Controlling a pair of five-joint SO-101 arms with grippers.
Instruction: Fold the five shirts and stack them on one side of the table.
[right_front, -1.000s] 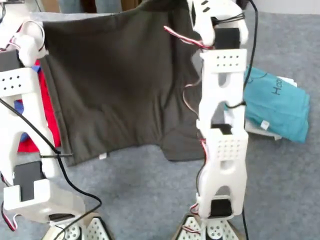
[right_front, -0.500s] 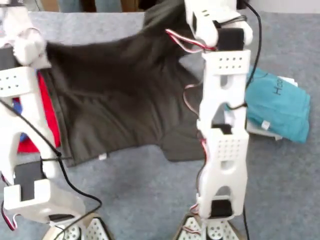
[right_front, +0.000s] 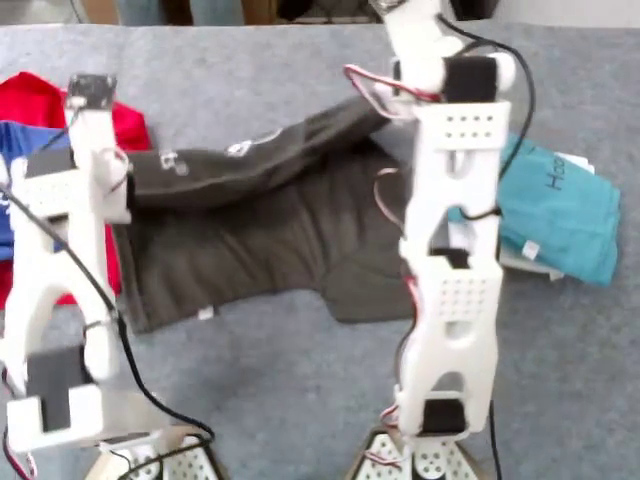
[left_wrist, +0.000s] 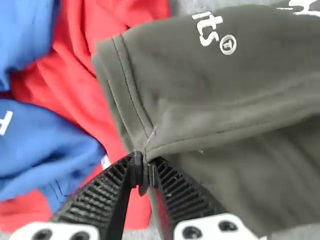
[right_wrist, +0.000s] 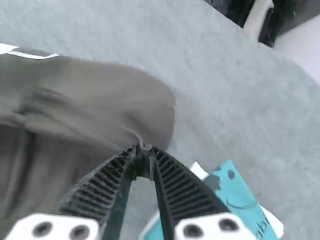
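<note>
The left gripper (left_wrist: 142, 167) and right gripper (right_wrist: 143, 155) are each clamped on one end of the dark shirt (right_front: 260, 230) at mid-tabletop (right_front: 250, 400). The shirt's lifted fold runs left to right between them. The free hem lies toward the near edge.

Half-folded shirt (right_front: 250, 240) at centre of table (right_front: 230, 70); two crumpled shirts (right_front: 25, 100) at left edge, partly under it; folded shirt (right_front: 560, 215) near right edge.

We find the dark shirt (left_wrist: 225, 115) matt knit cloth, hems stitched. The grey surface (right_front: 250, 400) looks felted, slightly rough. Left hand (left_wrist: 143, 162) and right hand (right_wrist: 143, 150): black ribbed plastic; arm shells (right_front: 455, 300) smooth white plastic.
</note>
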